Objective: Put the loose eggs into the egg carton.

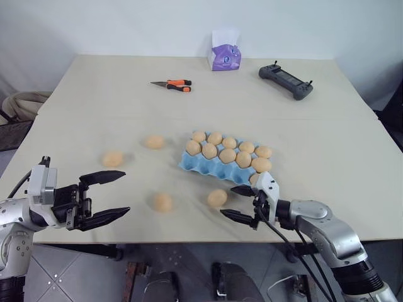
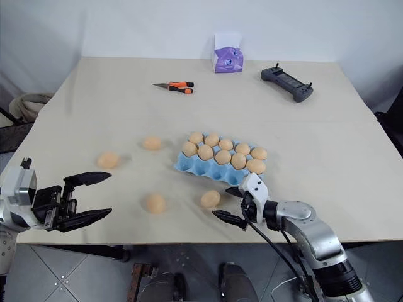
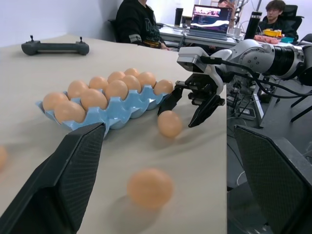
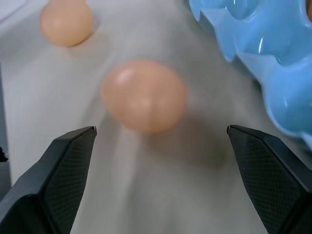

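With jaws spread, the right gripper [image 1: 235,202] faces the lower-centre egg [image 1: 217,198], light, smooth, brittle: pinch gently across its middle.

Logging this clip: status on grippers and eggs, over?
Left gripper and right gripper jaws open, empty. Right gripper lined up on nearest loose egg; four loose eggs on table, egg carton front row unfilled. Nothing in the way.

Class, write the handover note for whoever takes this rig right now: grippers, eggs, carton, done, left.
Left gripper: open, empty, near the table's front left edge.
Right gripper: open, empty, aimed at the nearest loose egg, not touching it.
Egg carton: mid-table, far two rows filled, near row mostly empty.
Other loose eggs.
Left to do: put all four loose eggs in the carton.
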`<state>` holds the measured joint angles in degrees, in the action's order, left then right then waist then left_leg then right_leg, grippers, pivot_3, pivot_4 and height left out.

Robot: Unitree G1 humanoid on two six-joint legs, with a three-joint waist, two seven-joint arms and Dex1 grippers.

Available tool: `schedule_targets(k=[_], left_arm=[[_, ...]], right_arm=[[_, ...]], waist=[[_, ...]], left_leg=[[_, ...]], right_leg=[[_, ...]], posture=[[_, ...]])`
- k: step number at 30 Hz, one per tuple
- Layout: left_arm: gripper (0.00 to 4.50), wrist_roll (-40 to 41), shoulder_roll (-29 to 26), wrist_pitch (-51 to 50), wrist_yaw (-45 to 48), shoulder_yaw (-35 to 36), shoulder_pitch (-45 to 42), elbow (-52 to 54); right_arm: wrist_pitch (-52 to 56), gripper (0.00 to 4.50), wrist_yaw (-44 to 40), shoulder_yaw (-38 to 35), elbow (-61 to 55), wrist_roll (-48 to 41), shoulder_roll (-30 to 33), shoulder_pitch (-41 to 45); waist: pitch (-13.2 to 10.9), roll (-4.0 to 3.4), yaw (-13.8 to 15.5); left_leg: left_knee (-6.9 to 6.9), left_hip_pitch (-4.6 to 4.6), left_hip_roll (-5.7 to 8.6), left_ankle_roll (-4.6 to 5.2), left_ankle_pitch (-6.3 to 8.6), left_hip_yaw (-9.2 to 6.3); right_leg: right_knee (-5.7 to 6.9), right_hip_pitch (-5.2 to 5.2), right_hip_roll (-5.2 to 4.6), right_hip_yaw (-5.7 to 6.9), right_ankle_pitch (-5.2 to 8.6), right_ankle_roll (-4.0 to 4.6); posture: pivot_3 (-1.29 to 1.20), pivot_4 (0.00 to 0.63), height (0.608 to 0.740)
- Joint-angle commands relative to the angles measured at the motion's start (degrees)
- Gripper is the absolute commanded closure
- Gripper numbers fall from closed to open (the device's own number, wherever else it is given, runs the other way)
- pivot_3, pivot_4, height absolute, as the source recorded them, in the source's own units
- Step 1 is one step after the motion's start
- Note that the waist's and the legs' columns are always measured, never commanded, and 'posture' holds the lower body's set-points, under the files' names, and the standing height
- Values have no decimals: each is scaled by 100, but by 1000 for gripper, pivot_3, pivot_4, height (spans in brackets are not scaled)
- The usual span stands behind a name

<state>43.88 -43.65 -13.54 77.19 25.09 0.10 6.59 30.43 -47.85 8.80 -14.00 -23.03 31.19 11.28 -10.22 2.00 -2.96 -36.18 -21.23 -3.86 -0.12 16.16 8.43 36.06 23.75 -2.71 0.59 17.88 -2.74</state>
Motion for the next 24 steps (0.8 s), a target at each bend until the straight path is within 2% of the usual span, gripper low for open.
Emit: schedule_targets(k=[1,15,18,24], left_arm=[[28,-52,42,130,15,-54,-115,-22],[28,-22,150,126,-42,-36,-37,36],[0,4,166,131,-64,-6,-5,62],[0,-8,188,150,-98,13,35,85]], right_arm=[[-22,0,75,103,-126,100,-100,233],[104,0,-16,483,-190,284,-133,572],[103,572,-66,511,-173,284,-130,598],[162,2584,-106,514,-177,283,-94,620]], waist=[[0,0,-19],[0,0,-26],[0,0,-27],[0,0,-27]], left_leg=[[0,0,0,0,0,0],[2,-1,-2,-2,0,-1],[2,-1,-1,-3,1,-1],[3,-1,-2,-2,1,-2]], right_leg=[[0,0,0,0,0,0],[2,2,0,2,0,0],[1,2,0,1,0,0],[1,3,0,2,1,1]], posture=[[0,150,740],[0,150,740],[0,150,740],[0,150,740]])
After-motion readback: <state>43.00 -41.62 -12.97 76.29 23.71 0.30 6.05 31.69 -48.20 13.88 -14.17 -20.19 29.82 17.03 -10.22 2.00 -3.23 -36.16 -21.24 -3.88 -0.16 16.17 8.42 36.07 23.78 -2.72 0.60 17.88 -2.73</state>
